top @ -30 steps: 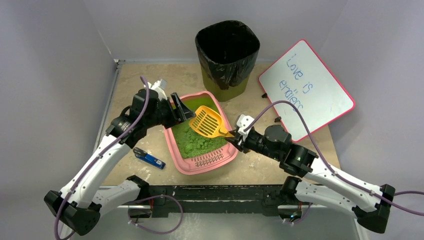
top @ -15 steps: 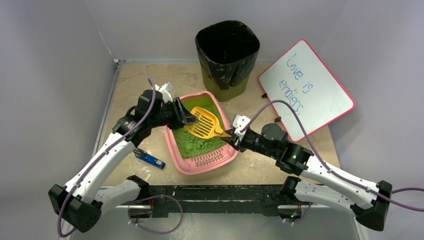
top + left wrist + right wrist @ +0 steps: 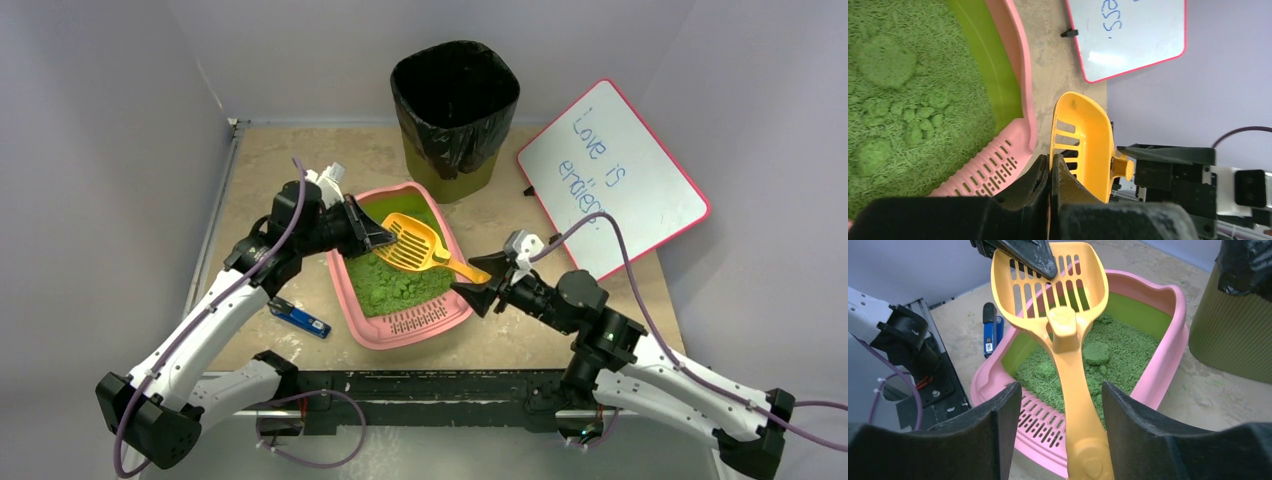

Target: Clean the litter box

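On a tan, speckled surface [image 3: 290, 170] seen from above, a small blue and black object [image 3: 298, 318] lies at the left, just beside the left arm's forearm. To its right, the left end effector [image 3: 378, 237] is pressed together, pinching the front edge of a yellow slotted plastic scoop [image 3: 415, 243]. The left wrist view shows both fingers clamped flat on that thin rim.

The shallow pink plastic litter box [image 3: 415, 322] sits at the middle of the surface, with its slotted grate lip toward the arms' bases. It holds green granular litter [image 3: 395, 280] with several lumps in it. The scoop is held over the middle of the box, its handle reaching out past the right rim.

Behind the box, a tall olive bin lined with a black bag [image 3: 455, 100] stands upright. The right end effector [image 3: 1060, 390] is spread, with one finger on each side of the scoop's handle and a gap showing on both sides. At the far right, a pink-edged whiteboard [image 3: 615, 180] with blue handwriting stands tilted.
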Robot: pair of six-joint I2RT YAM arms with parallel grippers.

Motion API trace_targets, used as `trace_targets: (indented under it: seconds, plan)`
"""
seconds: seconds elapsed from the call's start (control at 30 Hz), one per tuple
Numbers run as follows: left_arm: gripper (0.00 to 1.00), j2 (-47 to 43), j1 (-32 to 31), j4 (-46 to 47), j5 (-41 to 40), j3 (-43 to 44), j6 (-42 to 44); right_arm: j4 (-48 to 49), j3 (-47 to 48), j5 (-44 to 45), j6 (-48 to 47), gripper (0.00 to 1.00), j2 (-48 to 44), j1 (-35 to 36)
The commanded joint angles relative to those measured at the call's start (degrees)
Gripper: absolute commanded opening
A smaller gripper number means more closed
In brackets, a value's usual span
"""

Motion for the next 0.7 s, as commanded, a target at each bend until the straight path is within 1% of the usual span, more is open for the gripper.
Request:
trace_targets:
  seconds: [0.0,0.17,0.33,0.43,0.5,0.57,0.6,0.67]
  plan:
    - [0.0,-2.14,0.37,10.49,4.25,-1.07,-5.86,3.23,-2.78,2.57,5.88,0.64,-4.38,0.16]
    - [0.0,-2.51,0.37,11.8,5.21,-0.98,-6.82,1.79,-1.42,3.28,6.32,0.67,-5.6,0.17]
    - [0.0,-2.23,0.37,12.6,6.36,-1.33,-7.92,1.29,1.04,4.18,1.01,0.65,-2.67,0.2]
    - [0.0,-2.45,0.37,11.9,6.45,-1.25,-7.65,0.31,2.56,5.07,-1.49,0.7,-1.02,0.19]
    - [0.0,-2.37,0.37,10.85,6.62,-0.99,-7.04,0.32,2.9,5.94,-2.63,0.71,-0.94,0.17]
    - [0.0,-2.43,0.37,10.28,6.6,-1.13,-6.99,0.92,2.93,6.03,-4.29,0.65,-1.26,0.17]
    - [0.0,-2.45,0.37,10.1,6.5,-1.2,-7.22,0.98,3.0,5.91,-4.79,0.61,-1.31,0.2]
    - [0.0,-2.58,0.37,10.03,6.34,-1.42,-7.78,0.55,3.43,5.6,-7.12,0.47,-1.35,0.16]
